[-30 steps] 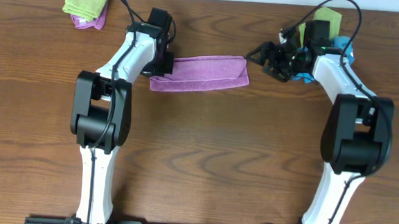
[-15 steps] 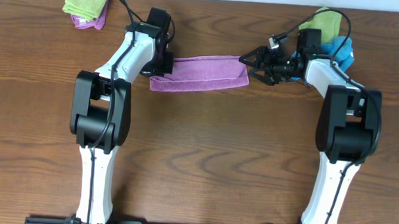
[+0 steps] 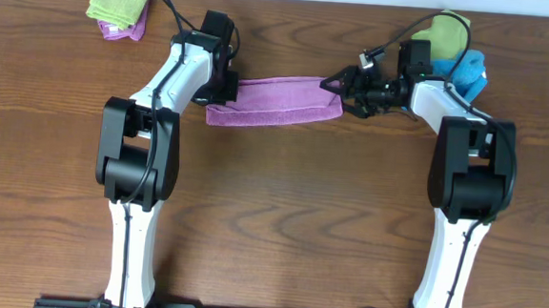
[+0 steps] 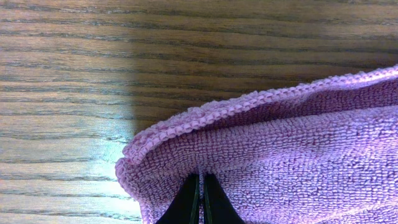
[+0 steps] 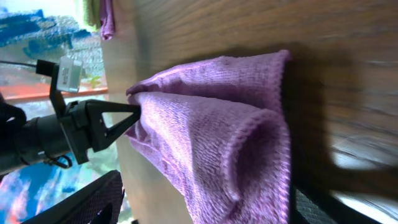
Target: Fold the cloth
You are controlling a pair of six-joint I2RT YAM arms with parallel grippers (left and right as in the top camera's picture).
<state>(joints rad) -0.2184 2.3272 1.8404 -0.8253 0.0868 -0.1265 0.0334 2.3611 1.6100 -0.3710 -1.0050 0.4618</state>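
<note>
Overhead: the cloth [image 3: 276, 102] lies as a long folded strip on the table [image 3: 270, 230], far-centre, running left-right between the two grippers. Left gripper [image 3: 223, 84] is on the strip's left end. Left wrist view shows its fingertips [image 4: 194, 198] pinched together on the cloth just inside the corner, so it is clamped on the cloth.

Right gripper [image 3: 339, 91] is at the strip's right end with jaws spread, one finger above the cloth and one low beneath it. Right wrist view shows the puffy folded end between wide-apart fingers, not clamped.

My read: one fold is in, and the right arm is setting up its grasp for the next fold.

Next move needs:
- the right gripper to go low enough to catch every layer, since the end bulges open, then close
- one end lifted and carried over onto the other, edges lined up, without dragging the strip

Blue cloth [image 3: 468, 70] and yellow-green cloth [image 3: 450, 31] sit just behind the right arm, so the swing should stay clear of them.
</note>
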